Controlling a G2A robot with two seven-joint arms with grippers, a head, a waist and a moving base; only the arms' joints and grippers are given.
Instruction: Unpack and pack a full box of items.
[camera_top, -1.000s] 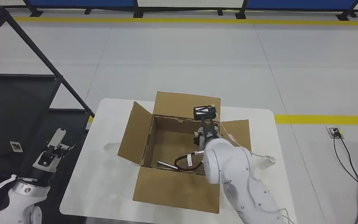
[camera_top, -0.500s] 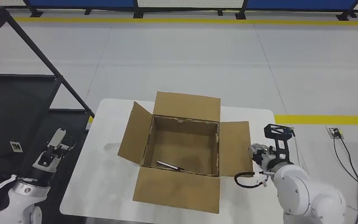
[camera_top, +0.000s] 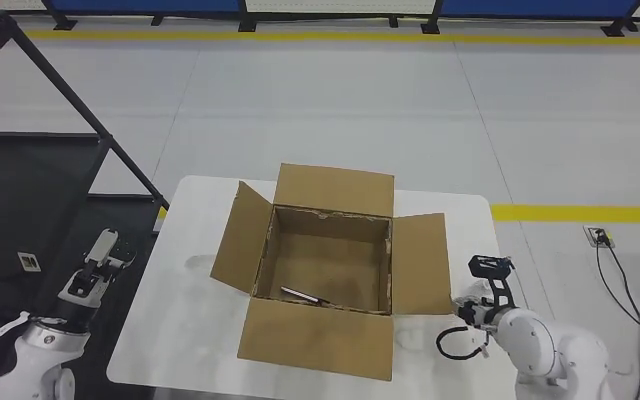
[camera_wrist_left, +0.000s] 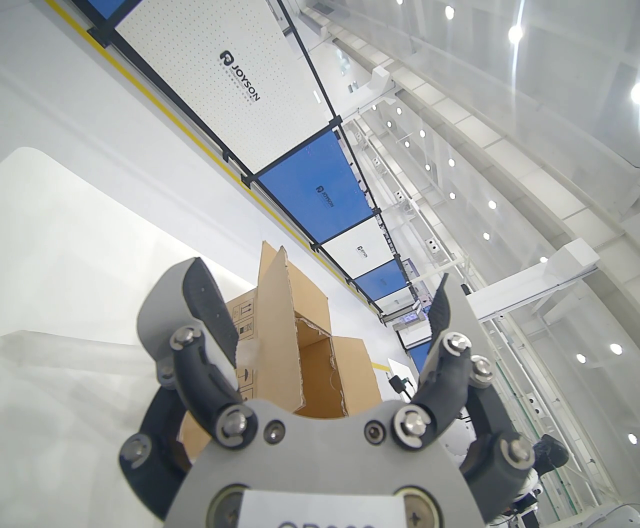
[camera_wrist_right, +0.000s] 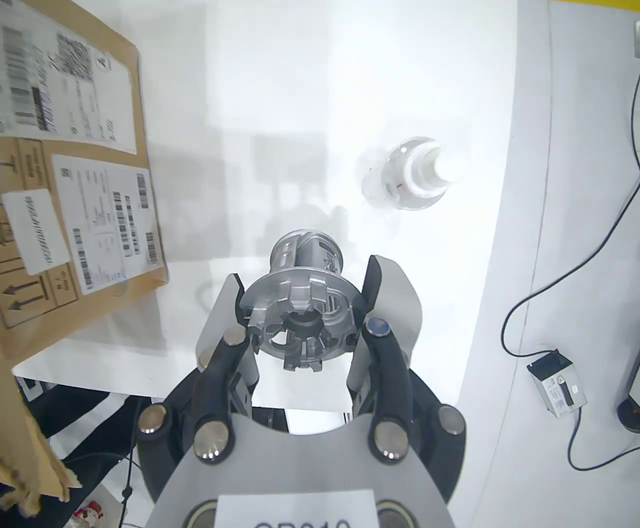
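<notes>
Right jaws are clamped on a metal part (camera_wrist_right: 302, 305) over the bench (camera_wrist_right: 280, 100) edge, beside the open box's (camera_top: 315, 340) flap. A clear bottle (camera_wrist_right: 412, 175) sits near. Left jaws are apart, holding nothing, off the bench's other side.

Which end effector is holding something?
The right end effector, shut on a grey metal part over the table; the left end effector is open and empty.
</notes>
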